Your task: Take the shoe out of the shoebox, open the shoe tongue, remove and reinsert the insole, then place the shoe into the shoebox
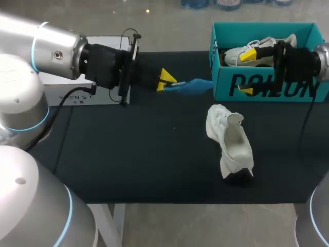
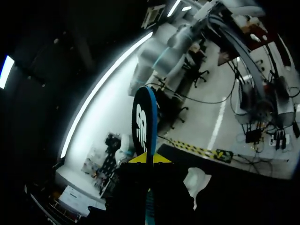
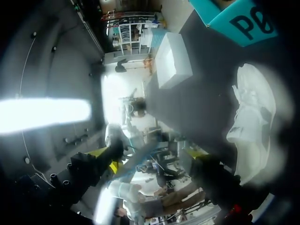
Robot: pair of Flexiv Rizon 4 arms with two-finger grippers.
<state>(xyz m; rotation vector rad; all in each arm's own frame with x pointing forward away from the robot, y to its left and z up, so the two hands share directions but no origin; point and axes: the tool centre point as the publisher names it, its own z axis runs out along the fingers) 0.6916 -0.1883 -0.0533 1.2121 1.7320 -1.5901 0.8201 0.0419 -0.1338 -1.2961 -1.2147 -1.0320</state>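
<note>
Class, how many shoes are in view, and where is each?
2. One shoe lies on the dark table before the teal shoebox; the second shoe sits inside it. The box could hide more.

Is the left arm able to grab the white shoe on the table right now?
Probably not yet. The left fingers are shut on the blue insole. Nothing blocks the way to the shoe, but they would have to let go first.
</note>
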